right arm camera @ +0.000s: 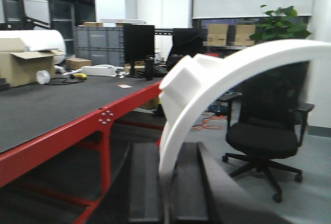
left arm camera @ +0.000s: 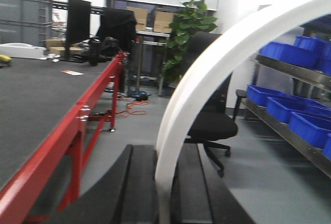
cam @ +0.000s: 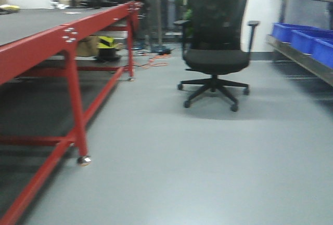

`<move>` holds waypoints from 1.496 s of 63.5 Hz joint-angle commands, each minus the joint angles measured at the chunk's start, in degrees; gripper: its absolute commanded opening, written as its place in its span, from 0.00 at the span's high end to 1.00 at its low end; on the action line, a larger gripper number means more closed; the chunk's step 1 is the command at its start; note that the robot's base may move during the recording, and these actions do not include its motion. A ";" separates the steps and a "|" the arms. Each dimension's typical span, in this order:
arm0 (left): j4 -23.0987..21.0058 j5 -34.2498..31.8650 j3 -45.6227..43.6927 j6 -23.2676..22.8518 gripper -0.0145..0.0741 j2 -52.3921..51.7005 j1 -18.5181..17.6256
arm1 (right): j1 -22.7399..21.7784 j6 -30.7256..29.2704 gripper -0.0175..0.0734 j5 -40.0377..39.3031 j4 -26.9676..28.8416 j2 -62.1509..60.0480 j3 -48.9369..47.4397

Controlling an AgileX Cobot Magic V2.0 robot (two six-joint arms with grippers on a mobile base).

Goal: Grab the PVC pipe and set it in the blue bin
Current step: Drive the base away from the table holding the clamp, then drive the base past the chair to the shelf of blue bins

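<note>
In the left wrist view a white arched PVC pipe rises from between the black fingers and curves up to the right. My left gripper is shut on its lower end. The right wrist view shows a second white curved PVC piece with a thicker ridged part near its bend. My right gripper is shut on its base. Blue bins stand on a metal shelf at the right, which also shows in the front view. Neither gripper appears in the front view.
A red-framed table with a dark top runs along the left, with monitors and boxes at its far end. A black office chair stands on the grey floor ahead. An orange cable lies near the table's far leg.
</note>
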 commanded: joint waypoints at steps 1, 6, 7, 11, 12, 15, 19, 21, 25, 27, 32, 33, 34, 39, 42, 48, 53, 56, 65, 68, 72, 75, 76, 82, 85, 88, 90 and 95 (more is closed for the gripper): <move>-0.03 -1.68 -0.07 0.00 0.96 -0.35 -0.44 | 0.27 -0.20 0.98 -1.56 -0.36 -0.27 -0.09; -0.03 -1.68 -0.07 0.00 0.96 -0.35 -0.44 | 0.27 -0.20 0.98 -1.56 -0.36 -0.27 -0.09; -0.03 -1.68 -0.07 0.00 0.96 -0.35 -0.44 | 0.27 -0.20 0.98 -1.56 -0.36 -0.27 -0.09; -0.03 -1.68 -0.07 0.00 0.96 -0.35 -0.44 | 0.27 -0.20 0.98 -1.56 -0.36 -0.27 -0.09; -0.03 -1.68 -0.07 0.00 0.96 -0.35 -0.44 | 0.27 -0.20 0.98 -1.56 -0.36 -0.27 -0.09; -0.03 -1.68 -0.07 0.00 0.96 -0.35 -0.44 | 0.27 -0.20 0.98 -1.56 -0.36 -0.27 -0.09; -0.03 -1.68 -0.07 0.00 0.96 -0.35 -0.44 | 0.27 -0.20 0.98 -1.56 -0.36 -0.27 -0.09; -0.03 -1.68 -0.07 0.00 0.96 -0.35 -0.44 | 0.27 -0.20 0.98 -1.56 -0.36 -0.27 -0.09; -0.03 -1.68 -0.07 0.00 0.96 -0.35 -0.44 | 0.27 -0.20 0.98 -1.56 -0.36 -0.27 -0.09; -0.03 -1.68 -0.07 0.00 0.96 -0.35 -0.44 | 0.27 -0.20 0.98 -1.56 -0.36 -0.27 -0.09; -0.03 -1.68 -0.07 0.00 0.96 -0.35 -0.44 | 0.27 -0.20 0.98 -1.56 -0.36 -0.27 -0.09; -0.03 -1.68 -0.07 0.00 0.96 -0.35 -0.44 | 0.27 -0.20 0.98 -1.56 -0.36 -0.27 -0.09; -0.03 -1.68 -0.07 0.00 0.96 -0.35 -0.44 | 0.27 -0.20 0.98 -1.56 -0.36 -0.27 -0.09; -0.03 -1.68 -0.07 0.00 0.96 -0.35 -0.44 | 0.27 -0.20 0.98 -1.56 -0.36 -0.27 -0.09; -0.03 -1.68 -0.07 0.00 0.96 -0.35 -0.44 | 0.27 -0.20 0.98 -1.56 -0.36 -0.27 -0.09; -0.03 -1.68 -0.07 0.00 0.96 -0.35 -0.44 | 0.27 -0.20 0.98 -1.56 -0.36 -0.27 -0.09; -0.03 -1.68 -0.07 0.00 0.96 -0.35 -0.44 | 0.27 -0.20 0.98 -1.56 -0.36 -0.27 -0.09; -0.03 -1.68 -0.07 0.00 0.96 -0.35 -0.44 | 0.27 -0.20 0.98 -1.56 -0.36 -0.27 -0.09; -0.03 -1.68 -0.07 0.00 0.96 -0.35 -0.44 | 0.27 -0.20 0.98 -1.56 -0.36 -0.27 -0.09; -0.03 -1.68 -0.07 0.00 0.96 -0.35 -0.44 | 0.27 -0.20 0.98 -1.56 -0.36 -0.27 -0.09; -0.03 -1.68 -0.07 0.00 0.96 -0.35 -0.44 | 0.27 -0.20 0.98 -1.56 -0.36 -0.27 -0.09; -0.03 -1.68 -0.07 0.00 0.96 -0.35 -0.44 | 0.27 -0.20 0.98 -1.56 -0.36 -0.27 -0.09; -0.03 -1.68 -0.07 0.00 0.96 -0.35 -0.44 | 0.27 -0.20 0.98 -1.56 -0.36 -0.27 -0.09; -0.03 -1.68 -0.07 0.00 0.96 -0.35 -0.44 | 0.27 -0.20 0.98 -1.56 -0.36 -0.27 -0.09; -0.03 -1.68 -0.07 0.00 0.96 -0.35 -0.44 | 0.27 -0.20 0.98 -1.56 -0.36 -0.27 -0.09; -0.03 -1.68 -0.07 0.00 0.96 -0.35 -0.44 | 0.27 -0.20 0.98 -1.56 -0.36 -0.27 -0.09; -0.03 -1.68 -0.07 0.00 0.96 -0.35 -0.44 | 0.27 -0.20 0.98 -1.56 -0.36 -0.27 -0.09; -0.03 -1.68 -0.07 0.00 0.96 -0.35 -0.44 | 0.27 -0.20 0.98 -1.56 -0.36 -0.27 -0.09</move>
